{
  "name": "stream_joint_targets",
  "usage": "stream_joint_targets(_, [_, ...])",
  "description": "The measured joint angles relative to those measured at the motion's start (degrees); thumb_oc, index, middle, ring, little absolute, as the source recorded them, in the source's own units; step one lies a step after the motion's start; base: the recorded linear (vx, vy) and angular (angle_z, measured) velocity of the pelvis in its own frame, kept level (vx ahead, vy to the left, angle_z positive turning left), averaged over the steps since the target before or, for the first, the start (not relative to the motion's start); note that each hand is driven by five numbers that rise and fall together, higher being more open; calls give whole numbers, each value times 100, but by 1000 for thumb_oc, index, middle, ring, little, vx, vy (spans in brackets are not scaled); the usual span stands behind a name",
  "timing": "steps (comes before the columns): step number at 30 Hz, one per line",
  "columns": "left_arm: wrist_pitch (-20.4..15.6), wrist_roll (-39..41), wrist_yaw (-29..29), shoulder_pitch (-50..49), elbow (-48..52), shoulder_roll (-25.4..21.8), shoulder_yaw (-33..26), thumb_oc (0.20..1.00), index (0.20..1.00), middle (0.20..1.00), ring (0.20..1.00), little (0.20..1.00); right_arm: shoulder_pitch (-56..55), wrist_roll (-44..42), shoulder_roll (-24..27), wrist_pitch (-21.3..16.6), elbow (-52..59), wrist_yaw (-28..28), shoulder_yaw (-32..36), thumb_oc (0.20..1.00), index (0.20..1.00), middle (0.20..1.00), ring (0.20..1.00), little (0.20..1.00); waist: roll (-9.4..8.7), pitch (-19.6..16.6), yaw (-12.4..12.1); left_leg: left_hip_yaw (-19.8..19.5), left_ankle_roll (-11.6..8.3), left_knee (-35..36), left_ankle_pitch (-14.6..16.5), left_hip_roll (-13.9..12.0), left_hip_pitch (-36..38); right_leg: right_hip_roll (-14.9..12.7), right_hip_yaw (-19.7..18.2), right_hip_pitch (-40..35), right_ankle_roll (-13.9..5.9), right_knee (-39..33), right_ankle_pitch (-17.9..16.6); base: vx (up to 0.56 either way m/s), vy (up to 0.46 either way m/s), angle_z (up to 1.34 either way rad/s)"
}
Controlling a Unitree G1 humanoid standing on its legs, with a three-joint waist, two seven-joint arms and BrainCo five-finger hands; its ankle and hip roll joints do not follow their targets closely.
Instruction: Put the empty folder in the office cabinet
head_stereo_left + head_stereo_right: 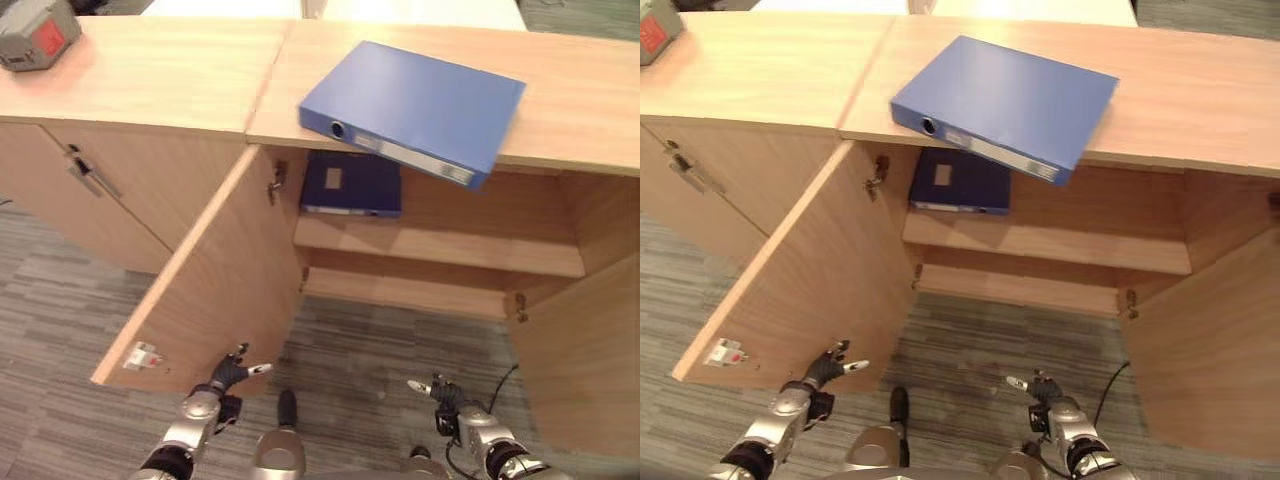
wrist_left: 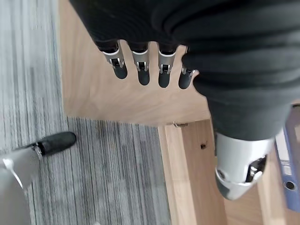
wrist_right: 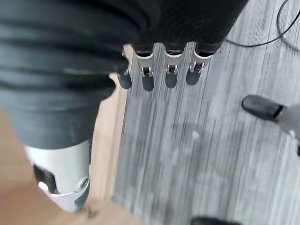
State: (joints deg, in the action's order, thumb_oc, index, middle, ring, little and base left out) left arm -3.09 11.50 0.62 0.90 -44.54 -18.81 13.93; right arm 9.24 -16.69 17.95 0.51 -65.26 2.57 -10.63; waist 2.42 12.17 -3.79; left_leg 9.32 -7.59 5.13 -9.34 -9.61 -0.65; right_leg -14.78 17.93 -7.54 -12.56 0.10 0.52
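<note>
A blue ring-binder folder (image 1: 415, 105) lies flat on the wooden cabinet top (image 1: 580, 100), and its near corner overhangs the front edge. Below it the cabinet stands open, with a darker blue folder (image 1: 352, 185) lying at the left end of the upper shelf (image 1: 450, 250). My left hand (image 1: 228, 375) hangs low by the bottom edge of the open left door (image 1: 220, 290). Its fingers (image 2: 143, 70) are straight and hold nothing. My right hand (image 1: 445, 393) hangs low over the carpet in front of the cabinet, its fingers (image 3: 171, 70) also straight and empty. Both hands are far below the folder.
The right door (image 1: 585, 350) swings out towards me at the right. A grey box with a red label (image 1: 35, 35) sits at the far left of the top. The neighbouring cabinet door (image 1: 90, 175) at the left is closed. Grey striped carpet (image 1: 380, 350) lies between the doors.
</note>
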Motion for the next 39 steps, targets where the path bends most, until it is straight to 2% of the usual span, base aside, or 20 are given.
stream_joint_targets(2, [4, 0, 6, -170, -43, 277, 24, 1000, 1000, 1000, 1000, 1000, -444, 7, 278, 23, -14, 18, 1, 1000, 1000, 1000, 1000, 1000, 154, -269, 122, -9, -18, -4, -7, -53, 36, 66, -7, -64, 10, -129, 4, 101, -221, -4])
stream_joint_targets(8, [3, 118, -3, -200, -191, 295, -30, 1000, 1000, 1000, 1000, 1000, -807, 9, 329, 24, -17, -11, -7, 1000, 1000, 1000, 1000, 1000, 64, -481, 317, 97, -74, -14, -24, -115, 113, 135, -161, -156, 18, -400, -123, 51, -204, -13])
stream_joint_targets(11, [16, 161, -4, -160, -322, 293, -22, 1000, 1000, 1000, 1000, 1000, -814, 10, 324, 23, -16, -13, -11, 1000, 1000, 1000, 1000, 1000, 78, -528, 345, 96, -141, -8, -67, -214, 111, 249, -214, -163, 27, -477, -161, 29, -159, -6])
stream_joint_targets(13, [17, 169, -4, -195, -322, 299, -24, 1000, 1000, 1000, 1000, 1000, -838, 17, 334, 22, -18, -14, -14, 1000, 1000, 1000, 1000, 1000, 157, -572, 353, 85, -164, -10, -77, -321, 109, 353, -250, -160, 49, -498, -167, 29, -252, -4])
stream_joint_targets(16, [17, 267, -17, -237, -320, 297, -76, 1000, 1000, 1000, 1000, 1000, -814, 33, 336, 15, -10, -21, -73, 1000, 1000, 1000, 1000, 1000, 349, -536, 335, 4, -290, -197, -86, -577, 47, 610, -310, -163, 204, -444, -92, -14, -130, 0])
stream_joint_targets(17, [19, 335, -17, -272, -325, 371, -84, 1000, 1000, 1000, 1000, 1000, -809, 33, 401, 7, 0, -22, -69, 1000, 1000, 1000, 1000, 1000, 505, -524, 342, -83, -372, -311, -130, -720, -65, 755, -275, -115, 339, -369, -73, -20, -126, 13])
stream_joint_targets(18, [17, 343, -20, -216, -353, 385, -82, 1000, 1000, 1000, 1000, 1000, -802, 33, 399, 10, -17, -26, -71, 1000, 1000, 1000, 1000, 1000, 459, -465, 334, -111, -458, -440, -229, -725, -173, 757, -293, -92, 378, -369, -68, 15, -60, 14])
stream_joint_targets(20, [23, 385, -27, -128, -494, 419, -79, 1000, 1000, 1000, 1000, 1000, -717, 34, 381, 15, -19, -26, -66, 1000, 1000, 1000, 1000, 1000, 299, -351, 292, -292, -583, -746, -867, -584, -462, 631, -304, -53, 465, -407, -116, 37, -31, 6])
stream_joint_targets(21, [28, 388, -32, -113, -539, 420, -55, 1000, 1000, 1000, 1000, 1000, -689, 34, 382, 15, -27, -27, -68, 1000, 1000, 1000, 1000, 1000, 219, -308, 289, -361, -461, -815, -1024, -514, -502, 536, -309, -68, 526, -469, -179, 99, 1, -17])
stream_joint_targets(22, [50, 389, -31, -167, -553, 442, -36, 1000, 1000, 1000, 1000, 1000, -638, 34, 417, 9, -26, -20, -72, 1000, 1000, 1000, 1000, 1000, 142, -287, 242, -422, -481, -938, -980, -371, -518, 437, -338, -88, 555, -556, -220, 126, 5, -20])
stream_joint_targets(23, [53, 389, -32, -158, -563, 473, -26, 1000, 1000, 1000, 1000, 1000, -656, 34, 452, 11, -31, -14, -72, 1000, 1000, 1000, 1000, 1000, 86, -285, 248, -503, -570, -985, -747, -150, -514, 339, -341, -90, 573, -555, -232, 128, 41, -17])
stream_joint_targets(24, [48, 388, -32, -138, -558, 495, -2, 1000, 1000, 1000, 1000, 1000, -674, 34, 500, 22, -47, -10, -66, 1000, 1000, 1000, 1000, 1000, 25, -291, 238, -509, -426, -935, -184, 270, -513, 210, -343, -58, 572, -554, -232, 72, 55, 2])
stream_joint_targets(26, [39, 389, -38, -118, -522, 503, -9, 1000, 1000, 1000, 1000, 1000, -690, 34, 529, 23, -45, -9, -57, 1000, 1000, 1000, 1000, 1000, 84, -311, 225, -417, -107, -853, 265, 544, -443, 277, -349, 11, 513, -553, -272, 44, 49, 3])
stream_joint_targets(27, [48, 388, -62, -55, -519, 447, -37, 1000, 1000, 1000, 1000, 1000, -686, 33, 404, 25, -47, -6, -59, 1000, 1000, 1000, 1000, 1000, 61, -290, 193, -345, 349, -505, 402, 538, -247, 381, -362, 46, 429, -550, -326, 111, 97, 1])
stream_joint_targets(29, [53, 387, -86, -60, -432, 240, -50, 1000, 1000, 1000, 1000, 1000, -684, 34, 169, 22, -43, -22, -50, 1000, 1000, 1000, 1000, 1000, -293, -275, 120, -312, 402, -362, 290, 629, -229, 367, -460, 63, 410, -548, -338, 125, 128, 6])
stream_joint_targets(30, [67, 387, -84, -73, -416, 171, -57, 1000, 1000, 1000, 1000, 1000, -689, 34, 96, 23, -49, -19, -18, 1000, 1000, 1000, 1000, 1000, -386, -289, 124, -332, 431, -250, 273, 676, -167, 345, -440, 30, 433, -510, -338, 61, 156, 16])
stream_joint_targets(31, [67, 387, -87, -89, -404, 130, -56, 1000, 1000, 1000, 1000, 1000, -700, 34, 57, 24, -48, -14, -25, 1000, 1000, 1000, 1000, 1000, -393, -294, 133, -363, 479, -125, 172, 676, -80, 329, -421, 24, 405, -513, -330, 35, 161, 10])
stream_joint_targets(32, [70, 388, -89, -87, -330, 55, -60, 1000, 1000, 1000, 1000, 1000, -665, 34, -16, 21, -38, -14, -1, 1000, 1000, 1000, 1000, 1000, -520, -361, 111, -322, 498, -25, 197, 754, -17, 273, -441, 19, 363, -466, -291, 36, 216, 8])
stream_joint_targets(38, [56, 393, -102, 75, -2, 36, -84, 1000, 1000, 1000, 1000, 1000, -313, 33, -131, 15, 9, -22, -86, 1000, 1000, 1000, 1000, 1000, -189, -185, 133, -304, 601, 58, 259, 737, 77, 115, -576, 727, 200, 1064, -17, 23, 131, -7])
stream_joint_targets(39, [55, 392, -100, 152, -31, 39, -81, 1000, 1000, 1000, 1000, 1000, -176, 33, -126, 14, 15, -25, -105, 1000, 1000, 1000, 1000, 1000, -51, -60, 168, -317, 630, 57, 278, 659, 175, 90, -672, 1096, 61, 1921, -39, 167, 38, -11])
